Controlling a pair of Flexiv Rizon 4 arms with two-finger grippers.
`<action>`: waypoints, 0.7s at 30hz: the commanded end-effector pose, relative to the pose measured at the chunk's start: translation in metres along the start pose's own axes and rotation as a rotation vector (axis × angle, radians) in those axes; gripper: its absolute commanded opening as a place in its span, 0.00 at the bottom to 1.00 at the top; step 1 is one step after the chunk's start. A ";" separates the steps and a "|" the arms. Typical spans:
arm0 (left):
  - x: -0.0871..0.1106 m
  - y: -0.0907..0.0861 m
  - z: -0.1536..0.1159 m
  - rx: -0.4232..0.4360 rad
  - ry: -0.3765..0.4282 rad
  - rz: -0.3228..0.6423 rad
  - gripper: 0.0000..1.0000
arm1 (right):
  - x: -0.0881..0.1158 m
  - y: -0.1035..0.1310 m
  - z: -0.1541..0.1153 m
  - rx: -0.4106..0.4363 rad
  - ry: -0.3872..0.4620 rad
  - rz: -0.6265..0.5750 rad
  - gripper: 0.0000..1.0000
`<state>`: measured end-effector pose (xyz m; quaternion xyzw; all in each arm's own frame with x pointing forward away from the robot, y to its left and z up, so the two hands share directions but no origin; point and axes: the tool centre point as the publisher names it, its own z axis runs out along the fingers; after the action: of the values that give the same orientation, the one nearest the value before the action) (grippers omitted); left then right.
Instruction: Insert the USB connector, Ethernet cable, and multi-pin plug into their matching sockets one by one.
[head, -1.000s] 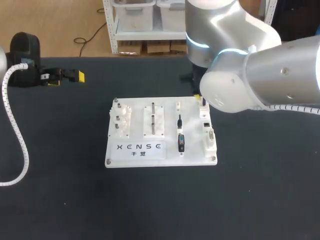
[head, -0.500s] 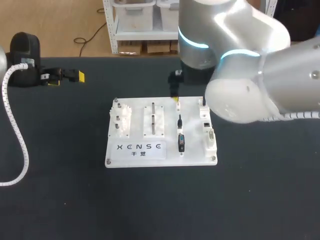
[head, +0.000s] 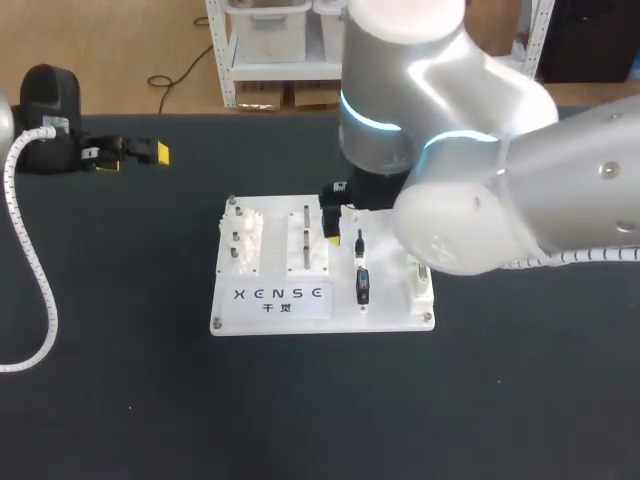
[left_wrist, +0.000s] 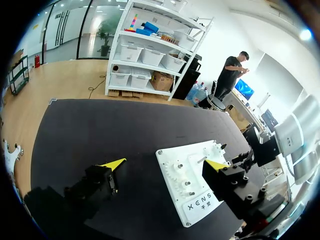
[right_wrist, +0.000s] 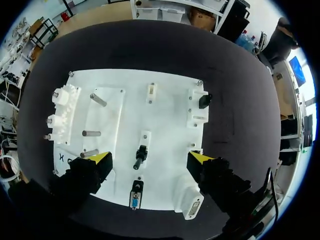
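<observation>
On the black table (head: 120, 380), the white board's (right_wrist: 165, 115) small black plug (right_wrist: 140, 154) lies between the right gripper's (right_wrist: 151, 158) spread fingers; the left gripper (left_wrist: 166, 163) gapes too.

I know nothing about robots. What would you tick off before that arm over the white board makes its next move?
1. Right end effector open and empty: ok.
2. It hangs over the white board, with the black cable plug below, between its fingers: ok.
3. Black cable plug sitting in its holder, nothing covering it: ok.
4. Multi-pin plug in its own holder, next in line: ok.
5. Height of the fingers above the plug: cannot tell.
6. Left end effector open, empty, parked off the board: ok.
</observation>
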<state>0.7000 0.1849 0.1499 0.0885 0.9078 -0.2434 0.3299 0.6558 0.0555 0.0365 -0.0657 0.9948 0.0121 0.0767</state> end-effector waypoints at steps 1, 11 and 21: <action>0.000 0.000 0.000 0.000 0.000 0.000 1.00 | 0.000 0.003 0.009 0.008 0.012 0.000 0.58; 0.000 0.000 0.000 0.000 0.000 0.000 1.00 | 0.001 0.006 0.015 0.033 0.020 0.032 0.47; 0.000 0.000 0.000 0.000 0.000 0.000 1.00 | 0.004 0.009 0.014 0.031 0.012 0.036 0.00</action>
<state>0.7000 0.1849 0.1499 0.0885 0.9078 -0.2434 0.3299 0.6556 0.0657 0.0216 -0.0474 0.9966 -0.0026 0.0675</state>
